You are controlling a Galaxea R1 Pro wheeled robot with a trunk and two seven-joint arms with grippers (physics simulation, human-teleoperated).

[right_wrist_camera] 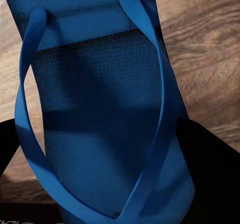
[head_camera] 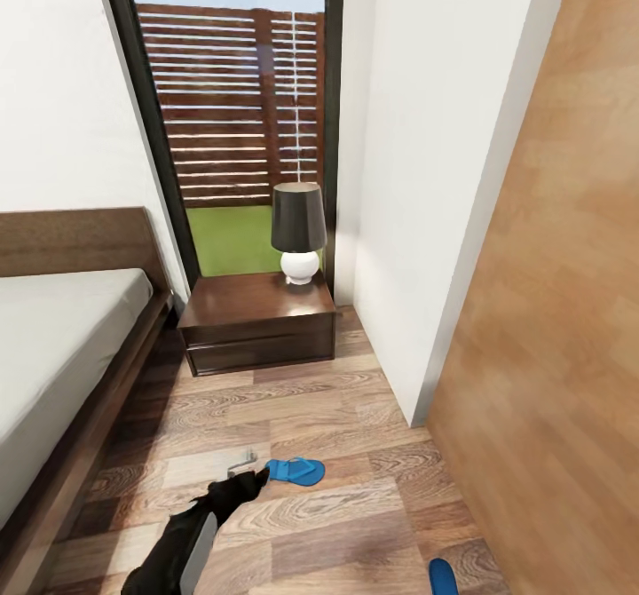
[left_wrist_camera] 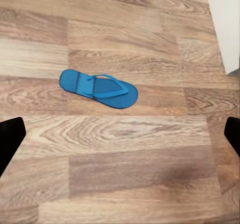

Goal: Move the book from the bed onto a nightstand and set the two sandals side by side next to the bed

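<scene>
One blue sandal (head_camera: 297,471) lies flat on the wood floor between the bed (head_camera: 62,355) and the white wall. My left gripper (head_camera: 244,466) hovers just left of it, open; in the left wrist view that sandal (left_wrist_camera: 97,87) lies beyond the widely spread fingers (left_wrist_camera: 10,139), untouched. The other sandal (right_wrist_camera: 100,108) sits close against the right wrist camera, and my right gripper (right_wrist_camera: 107,149) is shut on it, dark fingers on both sides. A blue tip of this sandal (head_camera: 442,575) shows at the head view's lower edge. The nightstand (head_camera: 259,315) stands beside the headboard. The book is out of view.
A white-based lamp with a dark shade (head_camera: 298,231) stands on the nightstand's right rear corner. Behind it is a tall black-framed window (head_camera: 235,115). A tan wooden door (head_camera: 559,311) and a white wall corner (head_camera: 417,417) bound the floor strip on the right.
</scene>
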